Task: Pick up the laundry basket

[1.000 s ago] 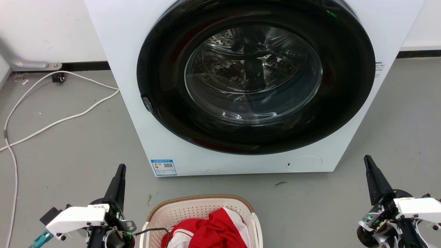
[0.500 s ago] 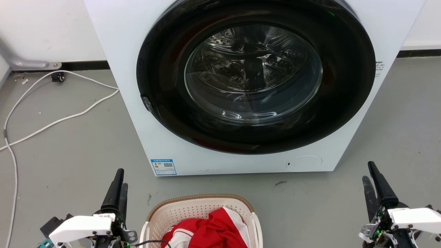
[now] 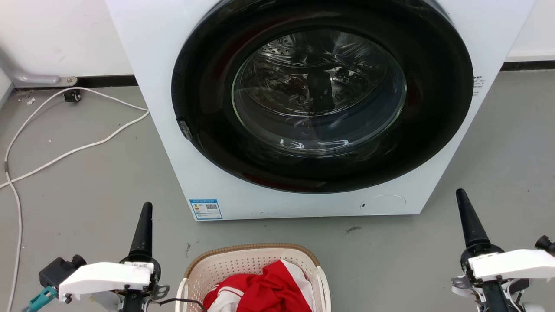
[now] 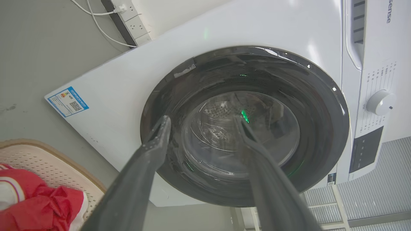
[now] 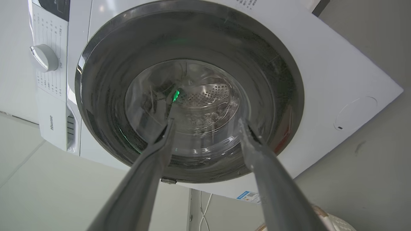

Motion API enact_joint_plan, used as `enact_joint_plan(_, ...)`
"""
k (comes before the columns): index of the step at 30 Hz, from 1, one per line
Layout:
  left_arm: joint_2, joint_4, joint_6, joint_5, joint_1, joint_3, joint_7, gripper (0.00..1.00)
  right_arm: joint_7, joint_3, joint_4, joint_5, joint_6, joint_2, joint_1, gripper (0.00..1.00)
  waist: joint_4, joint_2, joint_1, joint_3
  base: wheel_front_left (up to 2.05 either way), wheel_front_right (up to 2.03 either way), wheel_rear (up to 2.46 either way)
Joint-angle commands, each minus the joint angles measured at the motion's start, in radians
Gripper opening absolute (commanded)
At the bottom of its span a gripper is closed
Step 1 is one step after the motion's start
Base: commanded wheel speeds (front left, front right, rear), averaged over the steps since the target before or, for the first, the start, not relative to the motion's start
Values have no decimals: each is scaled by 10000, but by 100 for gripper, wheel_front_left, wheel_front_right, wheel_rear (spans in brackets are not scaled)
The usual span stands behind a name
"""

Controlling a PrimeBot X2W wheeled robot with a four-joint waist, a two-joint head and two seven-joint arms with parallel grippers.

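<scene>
On the floor just before the washer (image 3: pixel 164 108), the laundry basket (image 3: pixel 243 265) sat between both arms, a red garment (image 3: pixel 264 288) inside. Judged light, stiff perforated plastic with a soft load; best taken by the white side handles (image 3: pixel 324 284), one per arm. Left gripper (image 4: pixel 202 121) and right gripper (image 5: pixel 207 121): jaws apart, empty. Versus half a second earlier, both grippers had rolled almost in place; basket unmoved.
</scene>
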Motion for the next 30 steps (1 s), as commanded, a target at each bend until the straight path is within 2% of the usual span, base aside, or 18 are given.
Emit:
enact_joint_plan(1, 37, -252, 25, 444, -166, -37, -99, 100, -104, 78, -287, -500, 2, -27, -37, 100, 1, 0, -1, 2, 0, 0, 0)
enact_joint_plan(8, 42, -484, 209, 1871, -85, -253, -377, 100, -378, 311, -564, -2282, 2, -27, 66, 100, 13, 0, -1, 19, 0, 0, 0)
enact_joint_plan(15, 47, -709, 341, 3006, -33, -327, -631, 100, -637, 403, -655, -3561, 3, -28, 139, 100, 15, 0, -1, 46, 0, 0, 0)
enact_joint_plan(30, 55, -921, 240, 5121, 143, -436, -1118, 100, -1128, 611, -1029, -5867, 3, -28, 326, 100, 10, 0, -1, 86, 0, 0, 0)
